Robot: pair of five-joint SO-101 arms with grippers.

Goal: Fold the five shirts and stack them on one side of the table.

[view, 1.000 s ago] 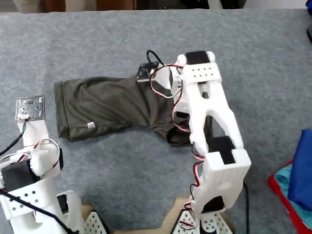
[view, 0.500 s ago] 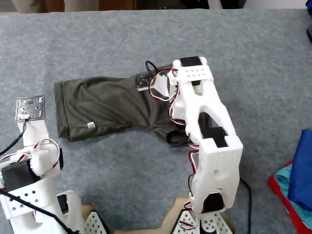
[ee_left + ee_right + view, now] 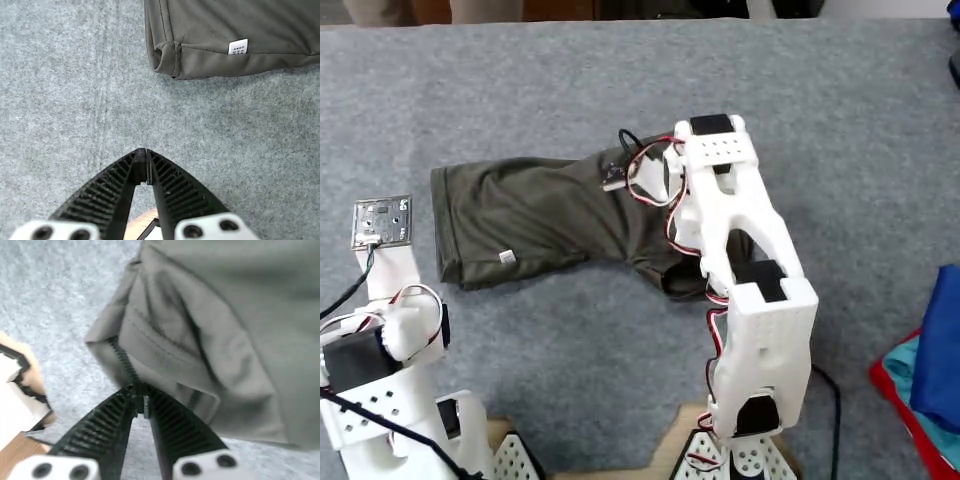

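Olive shirt [image 3: 540,215] lies rumpled on the grey bench [image 3: 840,120], long axis crosswise. Right fingers [image 3: 105,425] clenched, tips at the shirt's stitched hem, with the bulk of the cloth spreading beyond the tips. Cannot tell whether cloth is caught between them. Left fingers [image 3: 107,187] clenched on nothing, over bare bench. Shirt corner with white label [image 3: 238,46] lies well ahead of their tips, apart. Open bench around the shirt, except where the right arm reaches over. Pile of blue and red cloths [image 3: 932,350] at the bench edge, well off to the outer side of the right arm [image 3: 750,260].
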